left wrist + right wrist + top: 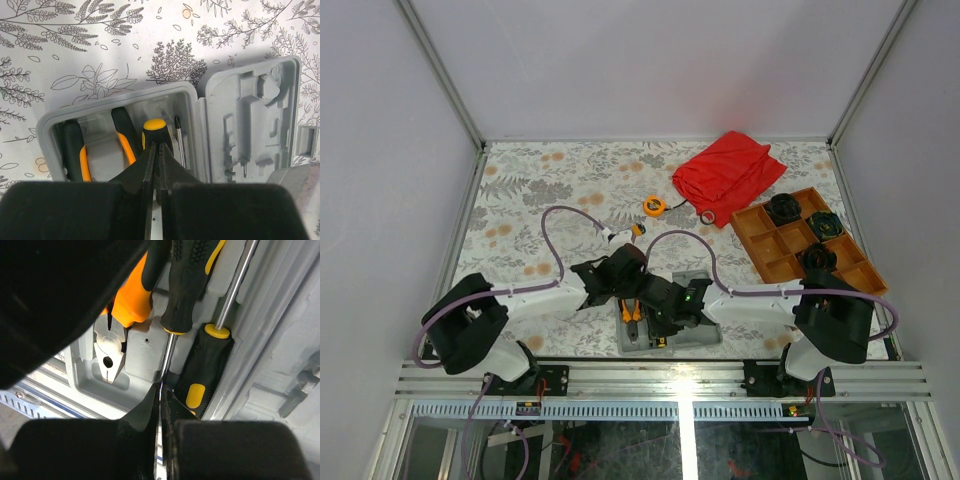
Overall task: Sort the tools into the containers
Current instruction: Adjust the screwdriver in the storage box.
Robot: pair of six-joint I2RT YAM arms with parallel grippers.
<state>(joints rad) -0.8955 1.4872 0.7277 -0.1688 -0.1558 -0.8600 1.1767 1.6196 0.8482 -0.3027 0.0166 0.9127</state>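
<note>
L fingers (144, 171) are together, only a thin slit btw them and nothing inside it; their tips lie over the black handle of the screwdriver (156, 128), just below its yellow cap; if they press on it or only hover, I cannot tell. R fingers (146, 407) are nearly together too; the thin metal shaft of this same screwdriver runs into their slit, so they seem pinched on the shaft.

The case (280, 85) lies open at the near edge of the table (520, 200), btw both arms; one half holds the pliers (125, 146), the screwdriver beside them, and a 2nd screwdriver (206, 365) just beside that, pointing the opposite way. The tape (654, 205) and a tiny orange piece (638, 228) lie on the table, well apart from the case, not yet sorted.

Step in hand, in my judgement: to seat the screwdriver in its groove. To do it well:
- keep the shaft parallel to the groove, not crossing the neighbour's shaft;
- let the handle end go down first, w/ L tips holding it low;
- open R only when the shaft lies flat, and only a little, since the pliers head is near;
- then lift both straight up, so no finger drags a tool out.
</note>
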